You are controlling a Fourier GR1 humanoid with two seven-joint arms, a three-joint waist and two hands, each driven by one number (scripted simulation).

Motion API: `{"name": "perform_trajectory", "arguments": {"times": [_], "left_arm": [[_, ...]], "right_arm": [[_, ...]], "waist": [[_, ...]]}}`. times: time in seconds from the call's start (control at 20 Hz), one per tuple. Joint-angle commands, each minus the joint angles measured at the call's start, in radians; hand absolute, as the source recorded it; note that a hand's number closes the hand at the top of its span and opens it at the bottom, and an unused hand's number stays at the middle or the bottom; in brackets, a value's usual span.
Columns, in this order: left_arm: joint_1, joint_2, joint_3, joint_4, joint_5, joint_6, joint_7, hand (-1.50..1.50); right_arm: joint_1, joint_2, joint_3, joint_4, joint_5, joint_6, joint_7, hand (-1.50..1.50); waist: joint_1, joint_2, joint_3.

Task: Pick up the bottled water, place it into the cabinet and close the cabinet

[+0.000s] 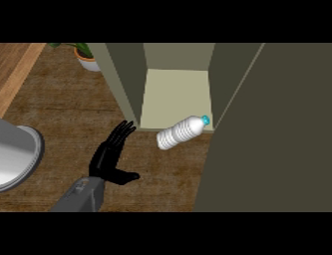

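Observation:
The water bottle (182, 132) is clear and ribbed with a blue cap. It lies tilted across the front edge of the open cabinet's pale shelf (174, 92), cap toward the inside and base sticking out over the dark wood surface. No hand touches it. My left hand (111, 155) is open, fingers straight and pointing up toward the cabinet, a short way left of the bottle. The cabinet door (286, 129) stands open as a wide olive panel on the right. My right hand does not show.
A large grey cylinder (3, 154) stands at the left edge, close to my left forearm. A potted plant (86, 56) sits at the back beside the cabinet's left wall (124, 79). A lighter wooden strip (3, 69) runs along the top left.

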State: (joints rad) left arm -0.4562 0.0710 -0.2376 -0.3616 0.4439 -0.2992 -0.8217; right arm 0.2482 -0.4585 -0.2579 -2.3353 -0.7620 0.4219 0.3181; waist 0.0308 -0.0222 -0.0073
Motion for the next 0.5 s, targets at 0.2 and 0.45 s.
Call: {"name": "perform_trajectory", "arguments": {"times": [0.2, 0.45], "left_arm": [[0.136, 0.202, 0.026, -0.255, 0.026, -0.053, -0.060, -1.50], [0.216, 0.298, 0.022, -0.399, 0.017, -0.030, -0.041, -1.50]], "right_arm": [[0.041, 0.050, 0.166, -0.201, 0.067, -0.071, 0.050, 1.50], [-0.045, 0.049, 0.328, -0.226, 0.106, -0.150, 0.103, 1.50]], "waist": [[0.027, -0.016, 0.009], [0.040, -0.013, 0.006]]}}
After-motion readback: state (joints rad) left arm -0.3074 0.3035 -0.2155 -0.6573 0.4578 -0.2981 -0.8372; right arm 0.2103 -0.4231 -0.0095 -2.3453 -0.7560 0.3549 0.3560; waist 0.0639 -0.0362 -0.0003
